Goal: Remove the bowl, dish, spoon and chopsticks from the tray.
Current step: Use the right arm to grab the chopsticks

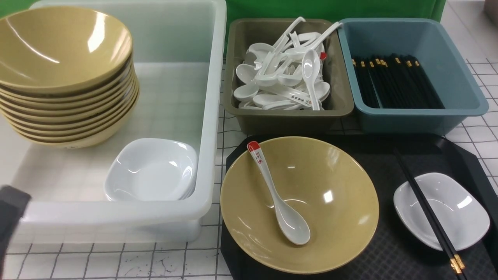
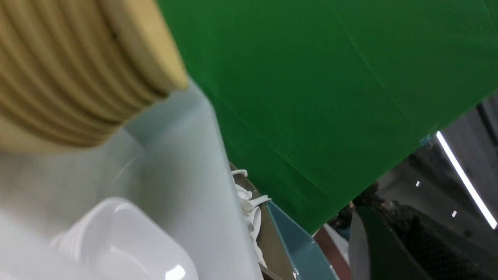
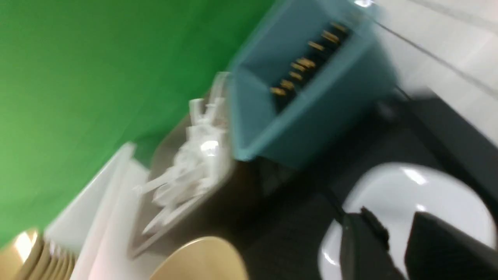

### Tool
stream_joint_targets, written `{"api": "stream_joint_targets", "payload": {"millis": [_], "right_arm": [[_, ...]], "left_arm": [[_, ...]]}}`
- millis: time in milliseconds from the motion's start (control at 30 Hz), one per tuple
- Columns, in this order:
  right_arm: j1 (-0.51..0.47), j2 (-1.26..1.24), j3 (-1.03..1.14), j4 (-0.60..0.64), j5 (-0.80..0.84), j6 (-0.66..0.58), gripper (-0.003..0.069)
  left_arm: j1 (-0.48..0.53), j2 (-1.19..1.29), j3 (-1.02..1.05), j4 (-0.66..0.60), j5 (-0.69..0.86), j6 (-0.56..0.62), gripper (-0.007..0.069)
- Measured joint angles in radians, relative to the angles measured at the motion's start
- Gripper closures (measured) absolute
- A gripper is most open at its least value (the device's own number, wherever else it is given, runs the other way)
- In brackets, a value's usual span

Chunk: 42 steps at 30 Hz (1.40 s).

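Nearest sits the bowl [image 1: 299,204], on the left half of the tray [image 1: 389,249], with the spoon [image 1: 274,192] lying inside it, red tip up on the far rim. Right of it on the tray is the dish [image 1: 459,217], the chopsticks [image 1: 428,212] laid across it. Right claw [image 3: 397,252] hangs away from the dish, fingers apart, gripping nothing. Left claw [image 2: 389,249] is closed, near the white crate [image 1: 210,116] of stacked bowls [image 1: 66,77]. Behind the tray stand an olive bin [image 1: 288,116] and a blue bin [image 1: 420,116]
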<state>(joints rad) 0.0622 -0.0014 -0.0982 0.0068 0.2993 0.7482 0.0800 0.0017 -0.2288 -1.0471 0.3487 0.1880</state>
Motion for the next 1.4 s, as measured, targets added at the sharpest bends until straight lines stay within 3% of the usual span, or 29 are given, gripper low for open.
{"api": "stream_joint_targets", "payload": {"millis": [133, 200, 300, 433, 533, 600, 633, 733, 833, 933, 1167, 1400], "right_arm": [[0.070, 0.181, -0.240, 0.000, 0.134, -0.331, 0.0600], [0.086, 0.263, -0.302, 0.000, 0.197, -0.409, 0.0617], [0.107, 0.508, -0.525, 0.000, 0.437, -0.637, 0.0623], [0.109, 0.753, -0.698, -0.001, 0.663, -0.808, 0.0623], [0.115, 0.850, -0.746, -0.007, 0.718, -0.834, 0.0623], [0.129, 0.967, -0.767, -0.001, 0.724, -0.839, 0.0622], [0.130, 0.975, -0.767, -0.001, 0.724, -0.840, 0.0621], [0.133, 1.102, -0.768, -0.001, 0.724, -0.848, 0.0605], [0.133, 1.198, -0.768, -0.001, 0.691, -0.850, 0.0543], [0.133, 1.270, -0.769, -0.001, 0.638, -0.849, 0.0432], [0.133, 1.437, -0.773, -0.001, 0.543, -0.837, 0.0176], [0.133, 1.561, -0.786, -0.001, 0.501, -0.834, 0.0141]], "left_arm": [[0.000, 0.176, -0.197, 0.225, 0.149, 0.096, 0.0638], [0.000, 0.265, -0.267, 0.305, 0.219, 0.103, 0.0638], [0.000, 0.469, -0.448, 0.528, 0.401, 0.113, 0.0638], [-0.031, 0.653, -0.634, 0.677, 0.528, 0.113, 0.0638], [-0.095, 0.746, -0.719, 0.723, 0.578, 0.127, 0.0638], [-0.230, 0.873, -0.806, 0.751, 0.635, 0.161, 0.0638], [-0.240, 0.881, -0.811, 0.754, 0.639, 0.164, 0.0638], [-0.398, 1.017, -0.881, 0.767, 0.696, 0.214, 0.0638], [-0.541, 1.153, -0.954, 0.784, 0.731, 0.241, 0.0638], [-0.665, 1.269, -1.029, 0.806, 0.733, 0.250, 0.0638], [-0.811, 1.450, -1.126, 0.832, 0.728, 0.255, 0.0638], [-0.830, 1.505, -1.130, 0.840, 0.729, 0.255, 0.0638]]}}
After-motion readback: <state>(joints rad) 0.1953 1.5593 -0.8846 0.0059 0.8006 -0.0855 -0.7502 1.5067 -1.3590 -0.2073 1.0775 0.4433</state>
